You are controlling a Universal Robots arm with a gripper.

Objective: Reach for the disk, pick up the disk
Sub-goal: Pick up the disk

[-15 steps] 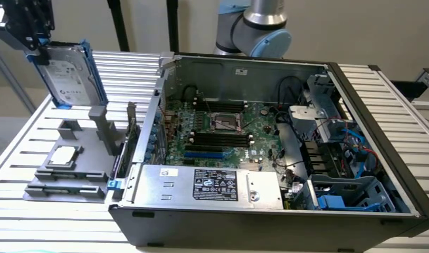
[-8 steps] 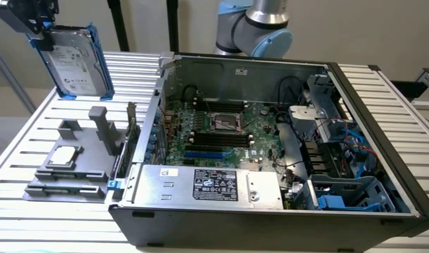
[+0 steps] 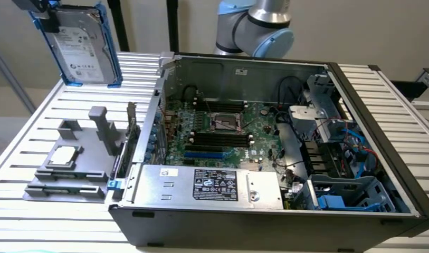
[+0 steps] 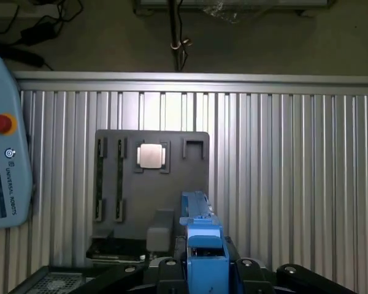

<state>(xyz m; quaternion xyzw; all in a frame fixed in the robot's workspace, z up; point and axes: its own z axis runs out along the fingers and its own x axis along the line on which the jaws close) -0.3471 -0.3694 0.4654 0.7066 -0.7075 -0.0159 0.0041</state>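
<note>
The disk point(image 3: 79, 45), a silver-grey hard drive with a white label and blue side rails, hangs upright in the air above the far corner of the slatted table, at the exterior view's left. My gripper point(image 3: 44, 9) is shut on its upper end, with dark fingers clamping the blue rail. In the wrist view the disk point(image 4: 202, 239) appears edge-on as a blue rail running out from between my gripper's point(image 4: 203, 272) fingers, above the grey fixture.
A grey fixture point(image 3: 73, 158) on the table holds a small square processor chip point(image 3: 63, 156). An open computer case point(image 3: 270, 137) with a silver power supply box point(image 3: 207, 184) sits at the exterior view's right. A teach pendant point(image 4: 3, 141) lies by the table edge.
</note>
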